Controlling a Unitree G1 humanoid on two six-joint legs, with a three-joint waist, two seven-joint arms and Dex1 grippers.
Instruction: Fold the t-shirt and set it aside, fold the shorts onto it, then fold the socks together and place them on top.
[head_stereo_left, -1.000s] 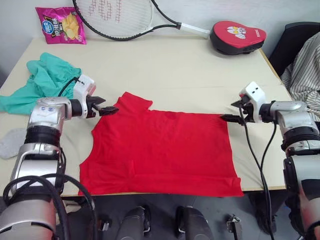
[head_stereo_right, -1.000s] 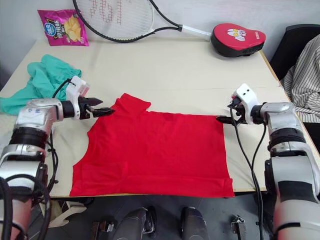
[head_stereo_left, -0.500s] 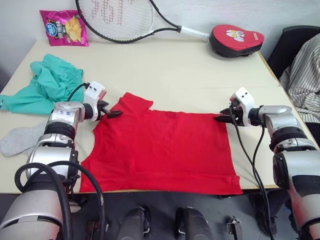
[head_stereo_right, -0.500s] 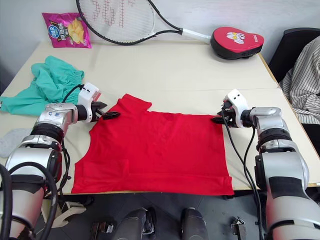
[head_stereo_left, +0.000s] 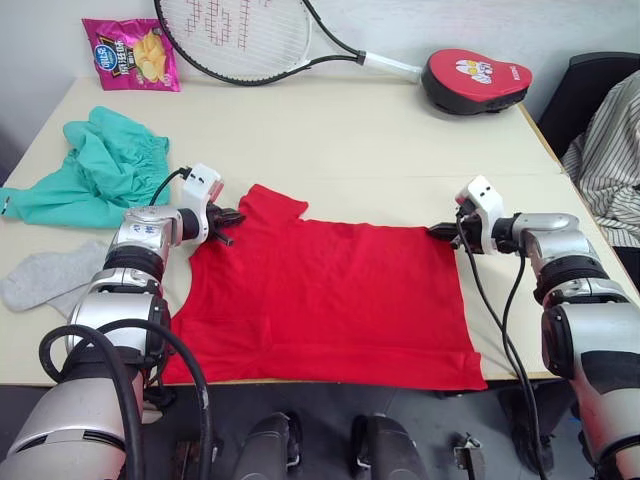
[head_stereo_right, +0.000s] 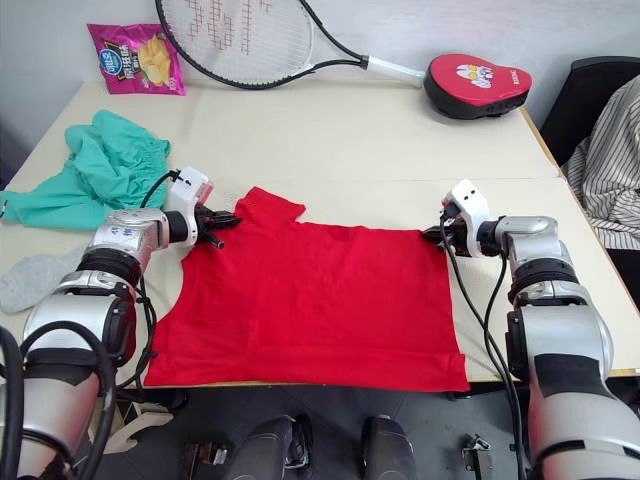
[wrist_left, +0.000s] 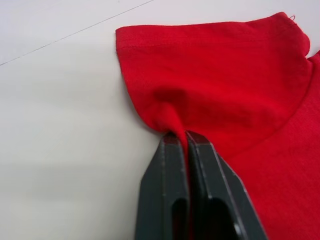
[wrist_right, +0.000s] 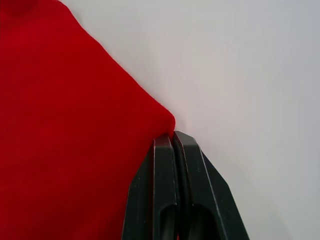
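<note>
Beige and broad, the table (head_stereo_left: 400, 130) carries everything in the head views. Spread flat along its near edge lies the t-shirt (head_stereo_left: 330, 300), one side running along that edge. At the left edge sit the shorts (head_stereo_left: 95, 170), crumpled, and nearer the front left corner the socks (head_stereo_left: 45, 280). Along the far edge lie a crisp packet (head_stereo_left: 130, 52), a tennis racket (head_stereo_left: 250, 40) and a red padded case (head_stereo_left: 475, 78). A person's striped sleeve (head_stereo_left: 610, 150) shows past the right edge.

From the head, the left gripper (head_stereo_left: 228, 217) sits at the sleeve on the shirt's left side, and the right gripper (head_stereo_left: 440, 231) at the shirt's far right corner.

Seen from the left wrist, the left gripper's fingers (wrist_left: 165, 195) are pressed together on a pinch of red cloth at the sleeve's edge, which puckers up between their tips, with bare table beside it.

Seen from the right wrist, the right gripper's fingers (wrist_right: 162, 190) are pressed together too, nipping the very corner of the t-shirt where it meets the bare table.
</note>
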